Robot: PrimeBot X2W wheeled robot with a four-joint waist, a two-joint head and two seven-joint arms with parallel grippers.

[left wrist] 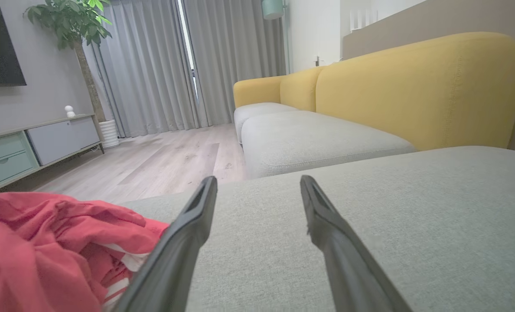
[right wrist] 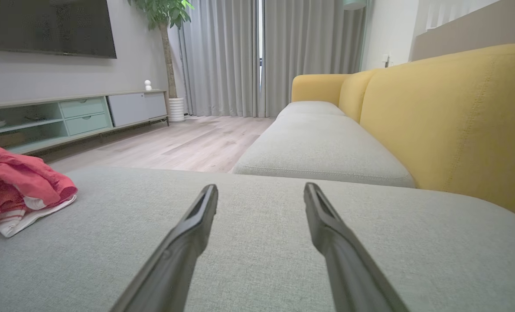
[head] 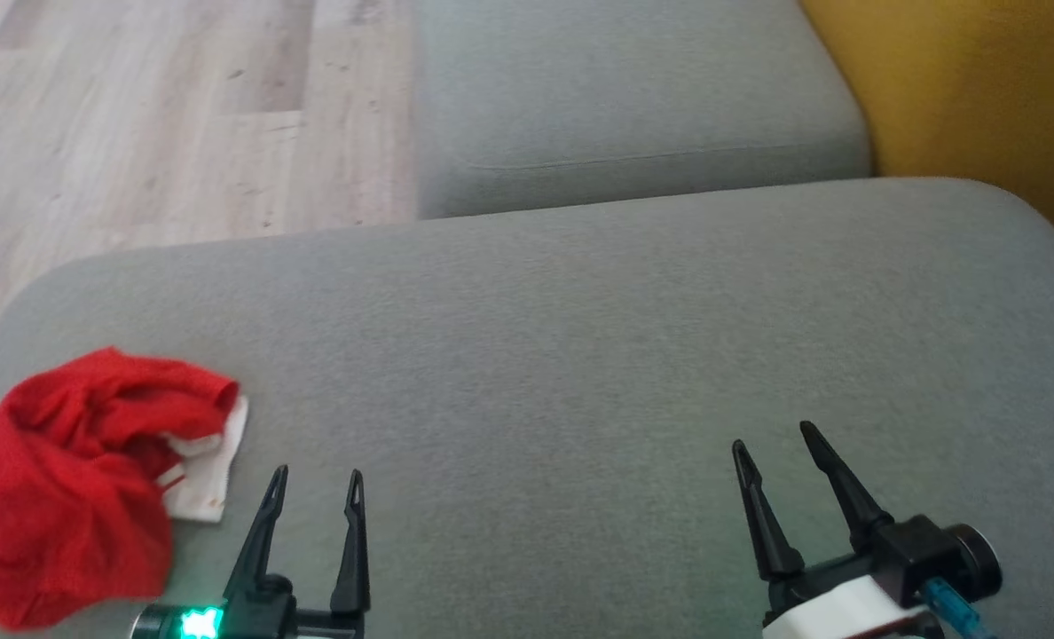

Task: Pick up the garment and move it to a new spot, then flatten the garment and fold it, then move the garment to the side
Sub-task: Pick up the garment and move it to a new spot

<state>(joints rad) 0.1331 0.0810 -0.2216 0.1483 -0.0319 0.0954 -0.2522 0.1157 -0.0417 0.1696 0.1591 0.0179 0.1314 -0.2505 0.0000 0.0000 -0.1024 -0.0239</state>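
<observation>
grey sofa seat (head: 580, 355) | yellow backrest (right wrist: 457, 121) | wood floor (head: 137, 133)

Spread hand (right wrist: 261, 187) over grey cushion (right wrist: 413, 247)

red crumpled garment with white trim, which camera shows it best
The head view: the red crumpled garment lies almost whole on the grey sofa cushion, seen from above. The left wrist view shows it close but cropped by the frame. The right wrist view catches one side at its left edge.
</observation>
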